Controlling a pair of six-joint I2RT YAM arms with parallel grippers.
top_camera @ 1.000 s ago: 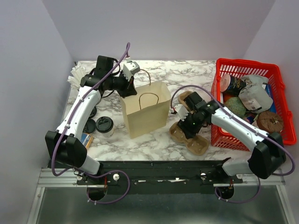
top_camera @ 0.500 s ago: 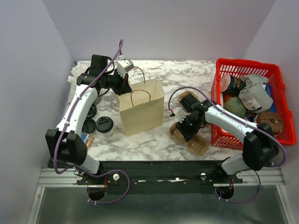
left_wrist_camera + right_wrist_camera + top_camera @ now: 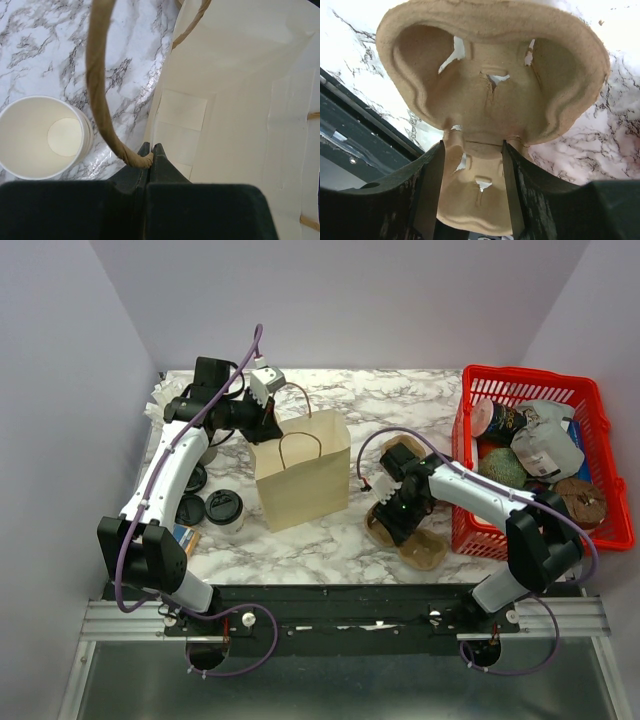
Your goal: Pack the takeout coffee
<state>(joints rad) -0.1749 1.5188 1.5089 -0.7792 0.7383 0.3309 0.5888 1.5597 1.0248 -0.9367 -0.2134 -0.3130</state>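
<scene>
The takeout coffee (image 3: 225,508), a small white cup with a black lid, stands left of the tall paper bag (image 3: 303,472), apart from both arms. My left gripper (image 3: 270,423) is shut on the bag's back left rim. In the left wrist view its fingers (image 3: 151,147) pinch the bag wall (image 3: 240,100) where the brown handle (image 3: 95,75) is glued on. My right gripper (image 3: 397,515) points down over a brown pulp cup carrier (image 3: 420,548). In the right wrist view that gripper (image 3: 472,147) is open, a finger close on each side of the carrier's (image 3: 490,85) narrow waist.
A lidless white cup (image 3: 42,137) stands just left of the bag. Loose black lids (image 3: 191,509) lie beside the coffee. A red basket (image 3: 530,375) full of groceries fills the right side. White paper items (image 3: 163,400) sit at the back left corner.
My left gripper has pulled the bag a little left and back, then held still. The right gripper has come down over the carrier and its jaws have widened.
</scene>
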